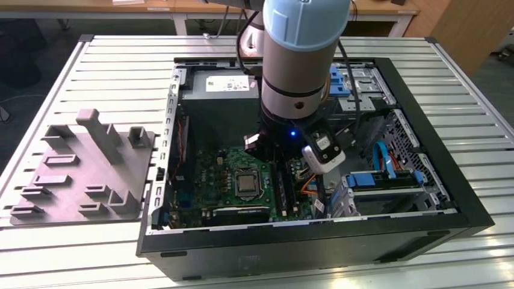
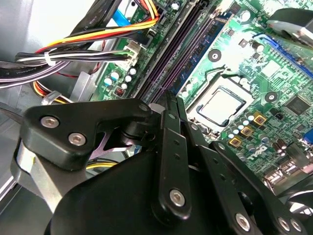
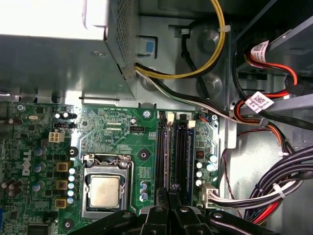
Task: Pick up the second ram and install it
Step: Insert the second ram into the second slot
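Note:
The second ram (image 3: 164, 156) is a long dark stick lying in line with the memory slots beside the CPU socket (image 3: 105, 191); in the second wrist view the second ram (image 2: 188, 51) runs away from the fingertips. My gripper (image 3: 169, 190) reaches down inside the open computer case (image 1: 241, 256), its fingers drawn together on the stick's near part. In the second wrist view the gripper (image 2: 171, 100) hangs right over the slots. The stick's lower edge is hidden, so how deep it sits cannot be judged. The arm (image 1: 293, 90) stands upright over the motherboard.
A bundle of coloured cables (image 2: 98, 36) lies close beside the slots. The power supply box (image 1: 216, 84) sits at the case's far end. A blue drive bracket (image 1: 377, 179) is on the exterior view's right. A grey parts fixture (image 1: 80, 168) rests outside the case.

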Controlling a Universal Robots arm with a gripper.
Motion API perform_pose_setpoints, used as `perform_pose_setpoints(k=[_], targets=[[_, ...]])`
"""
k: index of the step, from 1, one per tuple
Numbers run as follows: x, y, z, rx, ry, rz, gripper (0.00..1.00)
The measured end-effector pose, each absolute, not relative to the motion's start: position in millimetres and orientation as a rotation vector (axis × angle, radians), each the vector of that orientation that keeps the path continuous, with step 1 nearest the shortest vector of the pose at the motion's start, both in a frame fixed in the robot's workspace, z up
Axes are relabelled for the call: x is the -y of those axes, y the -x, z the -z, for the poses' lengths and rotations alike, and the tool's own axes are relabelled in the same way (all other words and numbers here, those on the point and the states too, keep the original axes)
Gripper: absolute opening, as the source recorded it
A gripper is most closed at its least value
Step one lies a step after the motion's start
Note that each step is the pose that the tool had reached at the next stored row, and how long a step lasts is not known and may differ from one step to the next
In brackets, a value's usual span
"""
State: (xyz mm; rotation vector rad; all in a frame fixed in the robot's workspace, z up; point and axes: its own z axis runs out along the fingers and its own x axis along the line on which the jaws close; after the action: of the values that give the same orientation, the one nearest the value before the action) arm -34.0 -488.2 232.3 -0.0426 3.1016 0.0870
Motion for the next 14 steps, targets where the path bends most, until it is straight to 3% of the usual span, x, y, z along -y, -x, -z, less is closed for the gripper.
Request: perform_pose_setpoints(k=[14], targets=[[488.0,33.9,-229.4,-3.102,0.043,-0.09,0.12]])
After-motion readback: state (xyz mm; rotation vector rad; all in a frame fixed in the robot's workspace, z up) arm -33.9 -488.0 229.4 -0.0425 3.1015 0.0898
